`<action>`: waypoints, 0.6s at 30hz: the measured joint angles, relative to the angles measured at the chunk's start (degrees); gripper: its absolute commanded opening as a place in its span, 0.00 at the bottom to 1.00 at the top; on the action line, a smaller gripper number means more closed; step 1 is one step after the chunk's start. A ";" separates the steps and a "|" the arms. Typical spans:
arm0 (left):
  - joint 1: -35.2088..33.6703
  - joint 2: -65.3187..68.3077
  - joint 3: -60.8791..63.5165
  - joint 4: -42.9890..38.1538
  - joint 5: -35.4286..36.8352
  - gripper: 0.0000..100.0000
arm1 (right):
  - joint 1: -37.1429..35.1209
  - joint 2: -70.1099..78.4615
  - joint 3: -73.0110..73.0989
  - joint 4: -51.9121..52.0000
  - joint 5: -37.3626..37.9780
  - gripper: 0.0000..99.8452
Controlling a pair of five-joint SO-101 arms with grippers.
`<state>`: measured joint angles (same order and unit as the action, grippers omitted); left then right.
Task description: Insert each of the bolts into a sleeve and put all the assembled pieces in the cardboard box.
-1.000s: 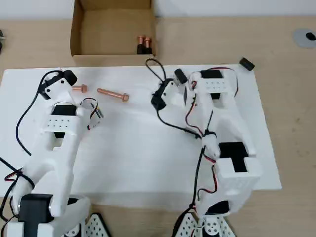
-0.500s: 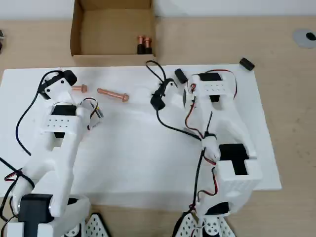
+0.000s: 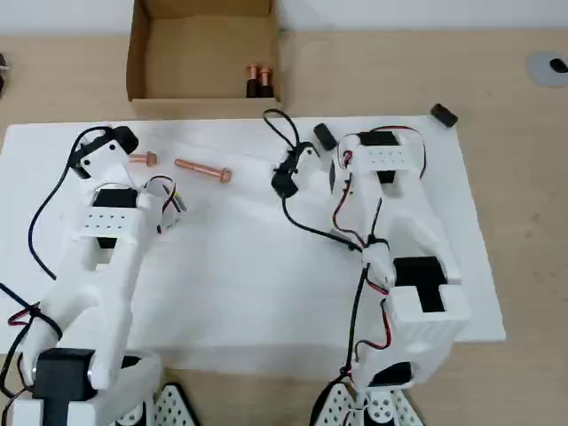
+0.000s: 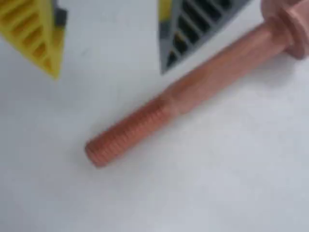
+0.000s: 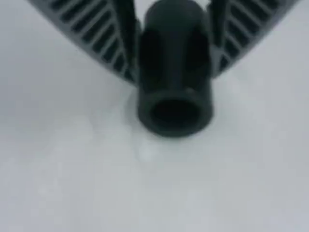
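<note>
A copper bolt (image 4: 193, 92) lies on the white sheet just under my left gripper (image 4: 111, 43), which is open, its yellow and grey fingers apart above the shank. From above, this bolt (image 3: 144, 160) pokes out beside the left gripper (image 3: 114, 153), and a second bolt (image 3: 203, 169) lies to its right. My right gripper (image 5: 175, 53) is shut on a black sleeve (image 5: 175, 77) that rests on the sheet, its bore facing the camera. In the high view that sleeve (image 3: 325, 137) sits at the right gripper (image 3: 330, 153). The cardboard box (image 3: 142, 62) holds two assembled pieces (image 3: 258, 80).
Another black sleeve (image 3: 444, 114) lies at the sheet's far right corner. A black cable connector (image 3: 284, 180) and loose wires hang between the arms. The white sheet (image 3: 240, 275) is bare toward the front.
The right arm's wrist has turned a little and its black cable part has shifted left. The left arm and both bolts have stayed put.
</note>
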<state>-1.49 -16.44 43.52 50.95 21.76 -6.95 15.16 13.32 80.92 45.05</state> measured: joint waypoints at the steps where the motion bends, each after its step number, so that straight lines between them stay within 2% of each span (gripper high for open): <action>1: 0.00 0.00 0.00 0.00 0.00 0.15 | 0.00 0.00 0.00 0.00 0.00 0.01; 10: 0.53 0.00 0.00 0.00 0.00 0.15 | 0.00 0.26 -2.64 2.02 -1.14 0.01; 18: 1.49 0.00 0.00 0.00 0.00 0.15 | 1.93 0.26 -18.11 12.66 -1.23 0.01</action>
<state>0.00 -16.44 43.52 50.95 21.76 -5.01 15.43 -4.79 93.58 43.82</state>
